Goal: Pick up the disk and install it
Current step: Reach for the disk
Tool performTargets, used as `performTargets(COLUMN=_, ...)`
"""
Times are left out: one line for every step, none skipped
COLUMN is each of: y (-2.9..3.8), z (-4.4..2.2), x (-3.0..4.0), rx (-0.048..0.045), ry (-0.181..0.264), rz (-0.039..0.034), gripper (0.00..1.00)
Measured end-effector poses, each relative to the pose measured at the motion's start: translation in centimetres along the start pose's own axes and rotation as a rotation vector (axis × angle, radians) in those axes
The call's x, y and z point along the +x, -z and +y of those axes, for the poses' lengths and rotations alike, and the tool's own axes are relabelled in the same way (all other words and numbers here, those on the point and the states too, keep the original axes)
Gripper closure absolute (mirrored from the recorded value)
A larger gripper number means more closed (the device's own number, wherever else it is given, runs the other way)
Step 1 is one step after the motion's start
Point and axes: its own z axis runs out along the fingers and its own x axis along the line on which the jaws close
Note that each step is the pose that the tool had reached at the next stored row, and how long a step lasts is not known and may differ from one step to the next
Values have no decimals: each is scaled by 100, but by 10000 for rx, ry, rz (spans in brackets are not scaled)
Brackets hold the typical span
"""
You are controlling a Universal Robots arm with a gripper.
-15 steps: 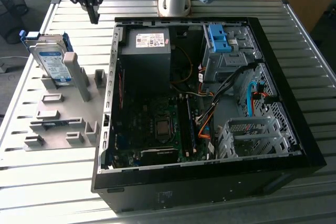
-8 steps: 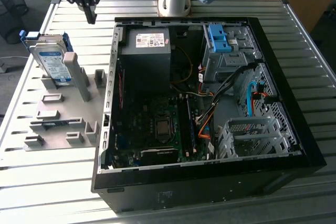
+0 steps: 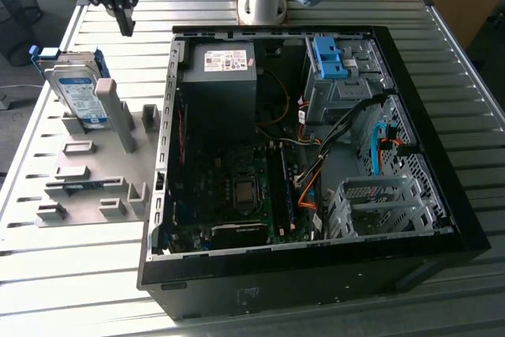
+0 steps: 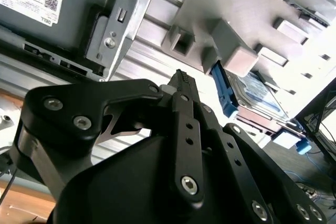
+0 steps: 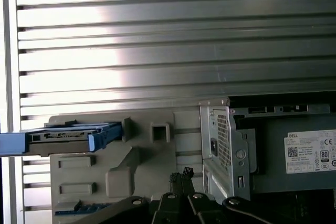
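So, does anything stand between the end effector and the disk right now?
Nothing visible does. The end effector hangs in open air above the table, to the exterior view's right of the disk. The disk stands on edge in the grey holder, its top edge uncovered.

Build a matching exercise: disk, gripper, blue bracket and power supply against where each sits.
1 disk
2 gripper
3 blue bracket
4 power supply

A inside the case, at the drive cage
B propped in the grey fixture beside the case
C in the air over the table, empty
D inside the case, bearing a white sticker

Pairs: 1-B, 2-C, 3-A, 4-D
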Motion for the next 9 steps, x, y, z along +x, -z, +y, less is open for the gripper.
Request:
performTargets(y=0, z=2, x=38, rx=0, ry=-2, rz=0, gripper=89)
performTargets(y=0, z=6, x=77, rx=0, ry=-5, rz=-1, gripper=89)
performTargets(y=-1, z=9, x=116, rx=0, ry=-6, rz=-1, gripper=89)
performTargets(y=-2, z=13, x=157, rx=0, ry=-7, rz=-1, gripper=89)
performTargets(y=-3, z=20, x=190, rx=0, ry=-8, rz=-1, gripper=89)
performTargets(y=-4, z=28, x=221, rx=0, ry=-8, rz=-1, gripper=89)
performTargets(y=-6, z=37, x=251, rx=0, ry=-11, rz=-1, gripper=89)
performTargets(y=-8, z=45, x=278, rx=0, ry=-14, rz=1, gripper=89)
performTargets(y=-9, z=50, x=304, rx=1, ry=-18, rz=7, gripper=89)
